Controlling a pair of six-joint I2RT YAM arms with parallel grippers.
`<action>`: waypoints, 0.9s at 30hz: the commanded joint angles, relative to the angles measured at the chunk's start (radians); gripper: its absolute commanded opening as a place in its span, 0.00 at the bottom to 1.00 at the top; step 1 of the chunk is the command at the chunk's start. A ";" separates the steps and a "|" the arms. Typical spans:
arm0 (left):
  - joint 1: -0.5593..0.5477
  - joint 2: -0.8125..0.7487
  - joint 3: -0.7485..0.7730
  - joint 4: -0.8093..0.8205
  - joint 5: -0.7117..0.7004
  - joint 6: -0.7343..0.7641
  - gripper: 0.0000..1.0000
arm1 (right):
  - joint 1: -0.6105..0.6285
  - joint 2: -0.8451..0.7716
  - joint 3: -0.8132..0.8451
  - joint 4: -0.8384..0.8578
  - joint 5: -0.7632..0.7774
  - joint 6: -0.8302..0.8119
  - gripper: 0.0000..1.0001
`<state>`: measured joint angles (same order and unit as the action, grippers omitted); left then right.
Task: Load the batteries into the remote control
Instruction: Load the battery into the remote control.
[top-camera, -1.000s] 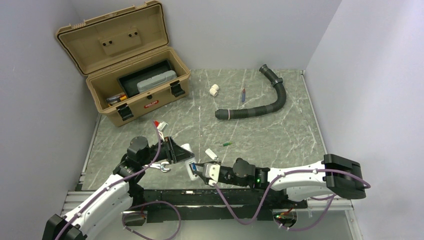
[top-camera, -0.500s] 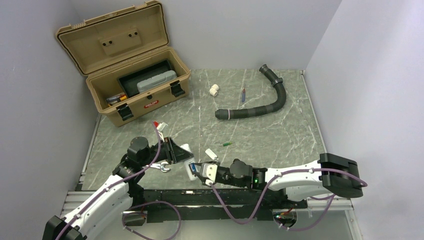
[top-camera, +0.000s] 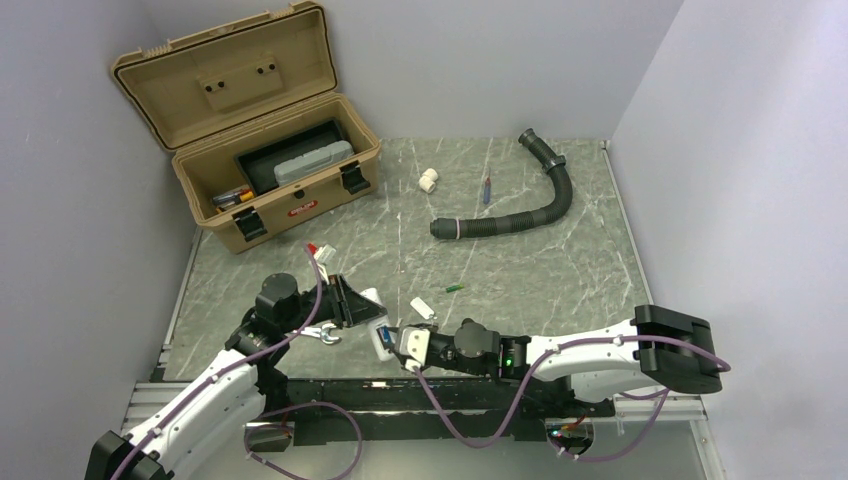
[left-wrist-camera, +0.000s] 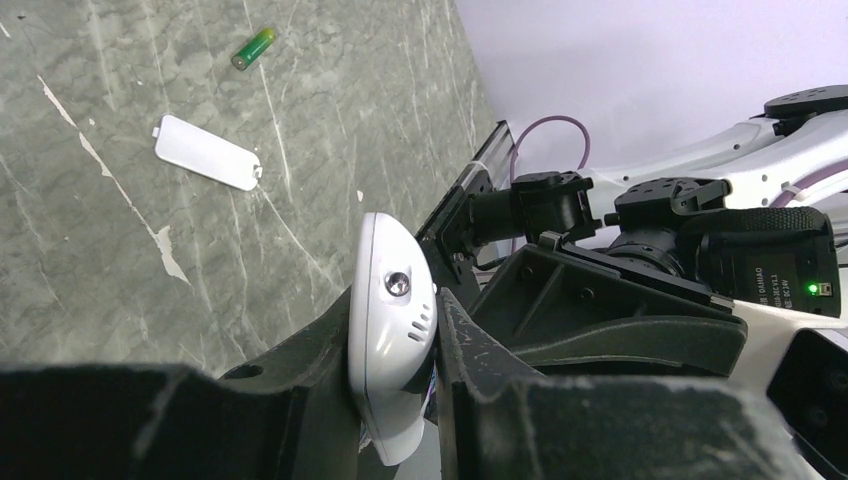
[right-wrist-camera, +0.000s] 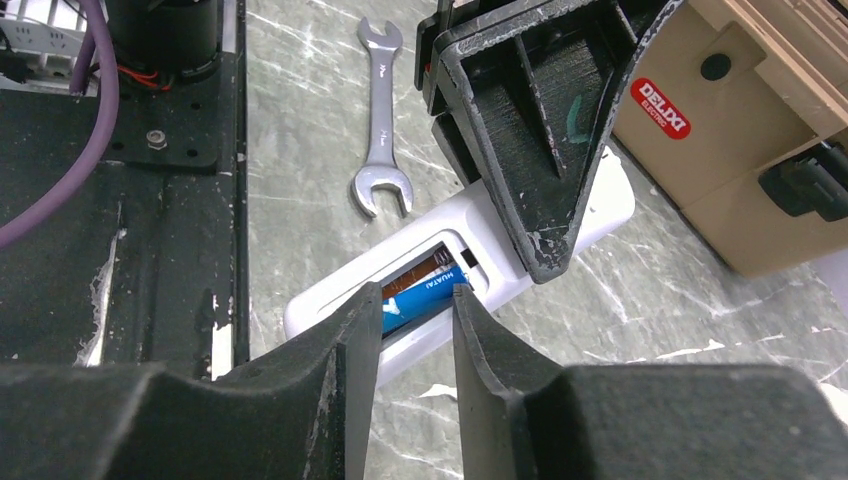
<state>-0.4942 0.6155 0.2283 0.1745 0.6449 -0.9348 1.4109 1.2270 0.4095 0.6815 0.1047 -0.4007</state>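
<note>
Remote (left-wrist-camera: 390, 330) in left fingers (left-wrist-camera: 500, 400) (blue battery (right-wrist-camera: 425, 297) inside)

The remote control (top-camera: 372, 297) is gripped by the left gripper (top-camera: 360, 307) near the worktop's (top-camera: 520, 270) front edge. The right gripper (top-camera: 390, 338) is set close against it, where the blue battery (top-camera: 384, 331) is glimpsed. The green battery (top-camera: 455, 288) and a white cover (top-camera: 423, 308) are seen lying just beyond.

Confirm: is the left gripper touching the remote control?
Touching. In the left wrist view, the remote control sits clamped in the left gripper, with a finger pressed against each side and no gap.
</note>
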 joint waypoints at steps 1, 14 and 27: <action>-0.004 -0.005 0.036 0.068 0.048 -0.022 0.00 | 0.002 0.019 0.028 -0.051 0.042 -0.017 0.32; -0.004 -0.007 0.042 0.051 0.055 -0.009 0.00 | 0.004 -0.007 0.019 -0.118 0.023 -0.079 0.30; -0.003 -0.003 0.040 0.063 0.065 -0.015 0.00 | 0.003 -0.027 0.020 -0.179 0.022 -0.136 0.30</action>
<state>-0.4942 0.6189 0.2283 0.1673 0.6445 -0.9249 1.4220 1.2087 0.4168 0.6056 0.0925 -0.4953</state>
